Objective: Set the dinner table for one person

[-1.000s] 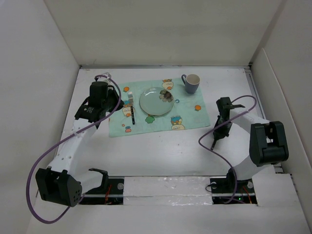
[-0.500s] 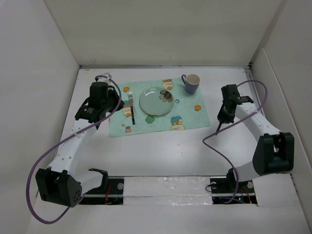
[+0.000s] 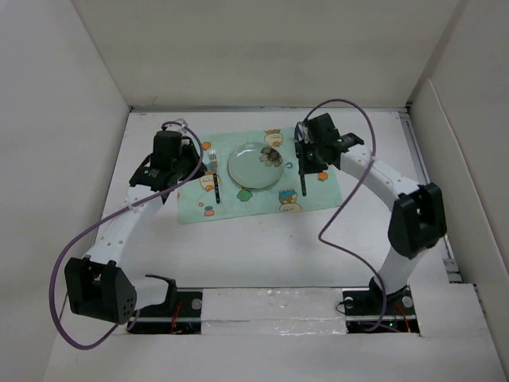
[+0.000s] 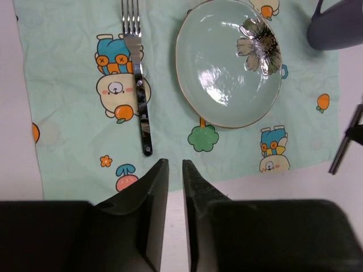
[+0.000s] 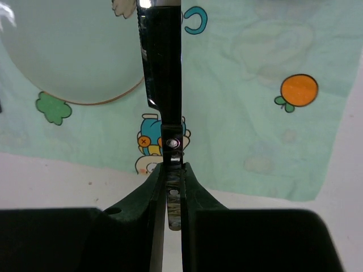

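Right tool (image 5: 172, 168) clenched on knife (image 5: 161, 56) over mat (image 5: 255, 141), 3 o'clock of plate (image 4: 218, 68); fork (image 4: 139, 85) at 9 o'clock, mug (image 4: 340, 25) at 2. Left tool (image 4: 176, 165) closed above mat's 9 o'clock edge on bench (image 3: 262, 247).

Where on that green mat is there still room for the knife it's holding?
Free: the placemat strip right of the plate, in front of the mug, where the knife hangs in the right gripper. The table before the mat is bare too. Crowded: by the fork.
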